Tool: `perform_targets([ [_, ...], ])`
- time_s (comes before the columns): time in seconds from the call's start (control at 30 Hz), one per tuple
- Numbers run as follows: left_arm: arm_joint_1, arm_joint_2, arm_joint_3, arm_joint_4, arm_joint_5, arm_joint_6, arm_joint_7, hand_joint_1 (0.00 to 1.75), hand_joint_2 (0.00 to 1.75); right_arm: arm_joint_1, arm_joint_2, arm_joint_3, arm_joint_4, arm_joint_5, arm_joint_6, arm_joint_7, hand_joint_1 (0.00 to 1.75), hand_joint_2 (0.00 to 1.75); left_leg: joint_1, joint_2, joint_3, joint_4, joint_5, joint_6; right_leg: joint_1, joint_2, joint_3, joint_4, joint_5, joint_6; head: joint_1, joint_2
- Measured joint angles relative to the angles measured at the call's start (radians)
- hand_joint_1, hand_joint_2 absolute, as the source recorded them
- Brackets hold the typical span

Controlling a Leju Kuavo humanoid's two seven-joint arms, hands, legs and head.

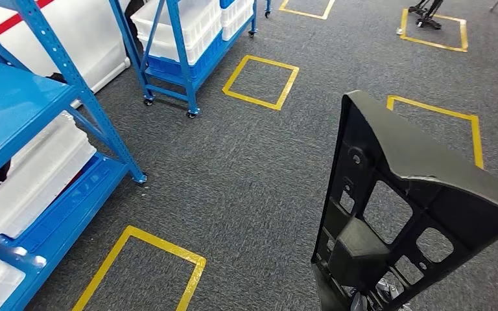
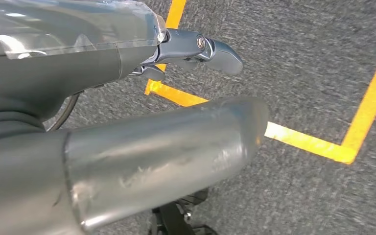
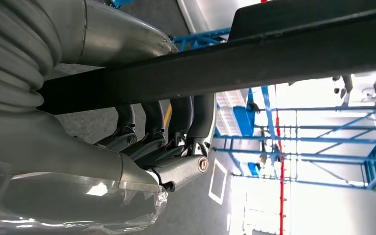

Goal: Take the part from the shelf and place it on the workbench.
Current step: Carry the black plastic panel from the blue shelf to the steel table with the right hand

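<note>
Right hand fingers wrapped around black part; left hand fingers apart, holding nothing.

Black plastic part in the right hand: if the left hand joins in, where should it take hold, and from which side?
Probably the long straight edge of the black part, coming from the robot's left. The part stands upright with that edge facing the left arm's side, bare and unobstructed. The right hand grips a flat rim, fingers wrapped over it, so a rim grip likely works. The left hand hangs over the floor holding nothing.
</note>
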Motion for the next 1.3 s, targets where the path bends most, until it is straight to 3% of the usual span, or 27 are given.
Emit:
perform_targets([
  [0.07,-0.001,0.002,0.000,-0.001,0.001,-0.003,-0.003,0.00,0.00,0.007,0.000,-0.008,0.000,0.000,0.001,0.000,1.75,1.75,-0.004,0.023,0.000,-0.005,0.007,0.018,-0.005,0.016,-0.009,-0.002,0.007,0.015,0.002,0.000],
  [0.13,0.000,0.002,0.000,-0.003,-0.002,-0.006,-0.004,0.00,0.00,0.010,0.000,-0.018,0.000,0.008,0.001,0.000,1.75,1.75,-0.005,0.050,0.001,-0.013,0.016,0.036,-0.003,-0.027,-0.028,0.031,-0.015,0.023,0.006,0.000],
  [0.2,0.007,0.003,0.001,-0.006,-0.007,-0.006,-0.004,0.00,0.00,0.008,0.000,-0.024,0.000,0.019,0.001,0.000,1.75,1.75,-0.010,0.082,-0.002,-0.017,0.020,0.045,0.000,-0.093,-0.077,0.139,-0.079,0.026,0.013,0.000],
  [0.27,0.015,0.004,0.001,-0.007,-0.011,-0.005,-0.005,0.00,0.00,0.008,0.000,-0.027,0.000,0.026,0.001,0.000,1.75,1.75,-0.017,0.116,-0.005,-0.017,0.019,0.048,0.000,-0.117,-0.129,0.254,-0.128,0.028,0.015,0.000],
  [0.3,0.016,0.005,0.002,-0.008,-0.015,-0.004,-0.006,0.00,0.00,0.008,0.000,-0.029,0.000,0.027,0.001,0.000,1.75,1.75,-0.020,0.132,-0.006,-0.016,0.019,0.049,0.000,-0.121,-0.134,0.272,-0.128,0.027,0.015,0.000],
  [0.33,0.016,0.006,0.002,-0.009,-0.019,-0.004,-0.008,0.00,0.00,0.009,0.000,-0.032,0.000,0.028,0.001,0.000,1.75,1.75,-0.022,0.146,-0.006,-0.016,0.018,0.049,0.000,-0.124,-0.123,0.258,-0.113,0.024,0.015,0.000],
  [0.4,0.012,0.007,0.002,-0.011,-0.025,-0.004,-0.012,0.00,0.00,0.010,0.000,-0.035,0.000,0.028,0.001,0.000,1.75,1.75,-0.026,0.170,-0.002,-0.017,0.015,0.049,0.008,-0.150,-0.046,0.126,-0.057,0.010,0.015,0.000],
  [0.47,0.010,0.007,0.002,-0.013,-0.027,-0.004,-0.015,0.00,0.00,0.010,0.000,-0.036,-0.001,0.029,-0.001,0.000,1.75,1.75,-0.029,0.192,0.003,-0.016,0.011,0.044,0.022,-0.187,0.019,0.009,-0.026,-0.005,0.015,0.000],
  [0.5,0.010,0.007,0.002,-0.013,-0.028,-0.004,-0.016,0.00,0.00,0.010,0.000,-0.037,-0.001,0.029,-0.002,0.000,1.75,1.75,-0.030,0.201,0.005,-0.016,0.009,0.041,0.027,-0.195,0.028,-0.013,-0.025,-0.009,0.015,0.000],
  [0.57,0.008,0.007,0.002,-0.014,-0.033,-0.003,-0.016,0.00,0.00,0.013,0.000,-0.037,-0.003,0.032,-0.009,0.000,1.75,1.75,-0.030,0.219,0.009,-0.019,0.006,0.032,0.029,-0.175,0.027,-0.020,-0.021,-0.015,0.015,0.000],
  [0.6,0.005,0.007,0.002,-0.014,-0.036,-0.003,-0.017,0.00,0.00,0.016,0.000,-0.038,-0.004,0.036,-0.015,-0.001,1.75,1.75,-0.030,0.212,0.011,-0.016,0.002,0.027,0.026,-0.165,0.029,-0.027,-0.017,-0.019,0.015,0.000],
  [0.67,0.002,0.008,0.004,-0.015,-0.040,-0.004,-0.017,0.00,0.00,0.019,0.001,-0.038,-0.009,0.043,-0.032,-0.001,1.75,1.75,-0.027,0.160,-0.008,0.036,-0.037,0.019,0.017,-0.145,0.035,-0.040,-0.008,-0.028,0.013,0.000],
  [0.73,0.007,0.009,0.007,-0.015,-0.040,-0.004,-0.016,0.00,0.00,0.020,0.001,-0.039,-0.016,0.044,-0.050,0.000,1.75,1.75,-0.023,0.107,-0.065,0.161,-0.102,0.014,0.014,-0.122,0.034,-0.042,-0.005,-0.032,0.011,0.000],
  [0.77,0.011,0.010,0.009,-0.015,-0.041,-0.004,-0.015,0.00,0.00,0.021,0.001,-0.042,-0.020,0.042,-0.057,0.000,1.75,1.75,-0.021,0.099,-0.094,0.223,-0.125,0.011,0.013,-0.108,0.034,-0.041,-0.005,-0.033,0.010,0.000],
  [0.8,0.013,0.010,0.011,-0.015,-0.042,-0.003,-0.014,0.00,0.00,0.023,0.001,-0.046,-0.026,0.040,-0.062,0.000,1.75,1.75,-0.019,0.097,-0.112,0.257,-0.128,0.008,0.012,-0.094,0.033,-0.039,-0.005,-0.032,0.010,0.000],
  [0.83,0.014,0.010,0.011,-0.015,-0.044,-0.002,-0.013,0.00,0.00,0.025,0.001,-0.050,-0.031,0.038,-0.066,0.000,1.75,1.75,-0.016,0.096,-0.113,0.254,-0.110,0.005,0.011,-0.078,0.034,-0.036,-0.006,-0.031,0.010,0.000],
  [0.87,0.014,0.009,0.011,-0.015,-0.046,-0.001,-0.013,0.00,0.00,0.026,0.001,-0.055,-0.038,0.036,-0.069,0.000,1.75,1.75,-0.011,0.091,-0.095,0.211,-0.075,0.001,0.009,-0.062,0.034,-0.031,-0.008,-0.028,0.010,0.000],
  [0.9,0.013,0.009,0.012,-0.015,-0.048,0.000,-0.012,0.00,0.00,0.027,0.001,-0.058,-0.043,0.034,-0.071,0.000,1.75,1.75,-0.005,0.078,-0.069,0.146,-0.035,-0.003,0.006,-0.048,0.033,-0.024,-0.011,-0.022,0.010,0.000],
  [0.93,0.013,0.008,0.012,-0.015,-0.050,0.001,-0.012,0.00,0.00,0.028,0.001,-0.061,-0.048,0.032,-0.072,0.000,1.75,1.75,-0.001,0.051,-0.042,0.085,-0.010,-0.007,0.004,-0.033,0.030,-0.014,-0.016,-0.016,0.009,0.000],
  [1.0,0.013,0.006,0.014,-0.015,-0.052,0.001,-0.010,0.00,0.00,0.029,0.001,-0.066,-0.059,0.029,-0.075,0.000,1.75,1.75,0.003,0.008,-0.018,0.021,0.006,-0.004,0.002,-0.007,0.017,0.002,-0.020,-0.001,0.008,0.000],
  [1.03,0.013,0.005,0.016,-0.015,-0.053,0.000,-0.008,0.00,0.00,0.031,0.001,-0.068,-0.064,0.028,-0.077,0.000,1.75,1.75,0.000,0.001,-0.016,0.017,0.001,0.003,0.000,0.006,0.010,0.005,-0.018,0.006,0.007,0.000],
  [1.1,0.010,0.004,0.018,-0.015,-0.056,-0.002,-0.008,0.00,0.00,0.036,0.001,-0.075,-0.073,0.027,-0.080,-0.001,1.75,1.75,-0.004,0.028,-0.016,0.013,0.007,0.022,-0.004,0.019,0.000,0.006,-0.013,0.019,0.007,0.000],
  [1.17,0.007,0.001,0.019,-0.015,-0.059,-0.003,-0.009,0.00,0.00,0.039,0.001,-0.083,-0.079,0.026,-0.082,0.000,1.75,1.75,-0.005,0.055,-0.016,0.006,0.014,0.037,-0.002,-0.030,-0.021,0.046,-0.038,0.026,0.013,0.000],
  [1.23,0.010,0.000,0.020,-0.015,-0.059,-0.003,-0.010,0.00,0.00,0.039,0.001,-0.088,-0.085,0.025,-0.080,0.000,1.75,1.75,-0.010,0.085,-0.017,0.004,0.016,0.045,0.001,-0.097,-0.075,0.155,-0.099,0.029,0.020,0.000],
  [1.3,0.015,-0.001,0.023,-0.015,-0.059,-0.003,-0.009,0.00,0.00,0.038,0.001,-0.091,-0.089,0.025,-0.075,0.000,1.75,1.75,-0.016,0.119,-0.020,0.004,0.014,0.050,0.000,-0.118,-0.128,0.264,-0.140,0.029,0.022,0.000],
])
